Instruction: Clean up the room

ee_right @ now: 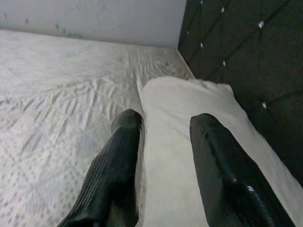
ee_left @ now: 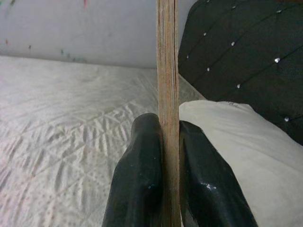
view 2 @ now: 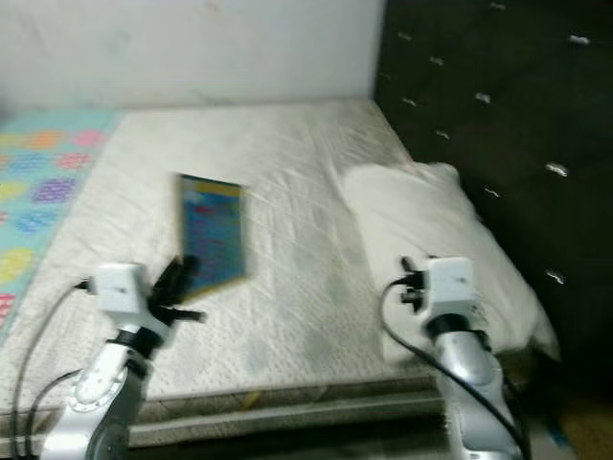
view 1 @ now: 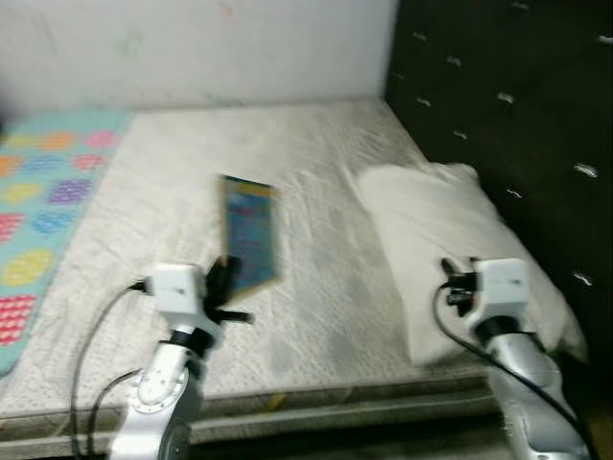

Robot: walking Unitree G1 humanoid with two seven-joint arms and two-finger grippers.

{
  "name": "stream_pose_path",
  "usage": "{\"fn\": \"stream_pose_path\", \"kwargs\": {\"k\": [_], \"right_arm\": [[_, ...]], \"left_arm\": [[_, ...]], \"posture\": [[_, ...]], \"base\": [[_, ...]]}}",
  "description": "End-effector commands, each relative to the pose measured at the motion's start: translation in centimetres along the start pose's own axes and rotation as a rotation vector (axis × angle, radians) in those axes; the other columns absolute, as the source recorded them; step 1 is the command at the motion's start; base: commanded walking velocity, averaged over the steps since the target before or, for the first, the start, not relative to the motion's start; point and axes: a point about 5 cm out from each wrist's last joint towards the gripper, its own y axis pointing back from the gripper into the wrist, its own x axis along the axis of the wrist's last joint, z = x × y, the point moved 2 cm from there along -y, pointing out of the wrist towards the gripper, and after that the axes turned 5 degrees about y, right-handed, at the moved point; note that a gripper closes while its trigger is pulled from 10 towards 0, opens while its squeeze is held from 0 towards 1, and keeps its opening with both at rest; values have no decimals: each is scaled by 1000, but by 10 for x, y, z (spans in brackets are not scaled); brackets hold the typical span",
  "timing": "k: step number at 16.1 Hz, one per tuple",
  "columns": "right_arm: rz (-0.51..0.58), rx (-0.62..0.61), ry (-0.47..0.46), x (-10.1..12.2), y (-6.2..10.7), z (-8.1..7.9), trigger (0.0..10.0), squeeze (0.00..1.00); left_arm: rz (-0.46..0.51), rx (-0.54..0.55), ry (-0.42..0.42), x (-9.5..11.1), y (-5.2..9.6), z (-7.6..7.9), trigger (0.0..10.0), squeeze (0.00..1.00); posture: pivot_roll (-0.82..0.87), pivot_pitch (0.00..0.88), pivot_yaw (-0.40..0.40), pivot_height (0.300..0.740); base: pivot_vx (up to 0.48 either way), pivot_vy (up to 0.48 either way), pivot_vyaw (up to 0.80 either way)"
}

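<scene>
A thin book point(view 1: 249, 230) with a blue and yellow cover stands upright above the white mattress point(view 1: 287, 144). My left gripper point(view 1: 226, 280) is shut on its lower edge; in the left wrist view the book's edge point(ee_left: 168, 66) rises between the two black fingers point(ee_left: 139, 170). My right gripper point(view 1: 454, 281) hovers open at the near end of a white pillow point(view 1: 431, 216) on the bed's right side. The right wrist view has the pillow point(ee_right: 189, 104) showing between the spread fingers point(ee_right: 118, 156), nothing held.
A black tufted headboard point(view 1: 517, 115) runs along the bed's right side, and a white wall point(view 1: 192, 48) closes off the far end. A colourful patterned blanket point(view 1: 38, 192) lies along the left. The mattress's near edge point(view 1: 335, 398) is just before me.
</scene>
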Motion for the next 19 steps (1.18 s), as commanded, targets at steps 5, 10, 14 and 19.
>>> {"fn": "stream_pose_path", "kwargs": {"k": [5,10,14,19], "right_arm": [[21,16,-4,5,-2,-7,10000,0],[29,16,-5,7,-4,-8,10000,0],[31,27,-7,8,-5,-9,10000,0],[29,41,-5,8,-6,-11,10000,0]], "left_arm": [[39,46,-35,13,0,-10,10000,0],[46,36,-35,14,-1,-9,10000,0],[69,0,-19,17,-1,-2,10000,0],[61,6,-13,14,-2,-2,10000,0]], "posture": [[-175,17,22,740],[-175,22,29,740],[-173,11,15,740],[-175,2,5,740]], "base": [[61,0,0],[0,0,0],[385,0,0],[430,0,0]]}}
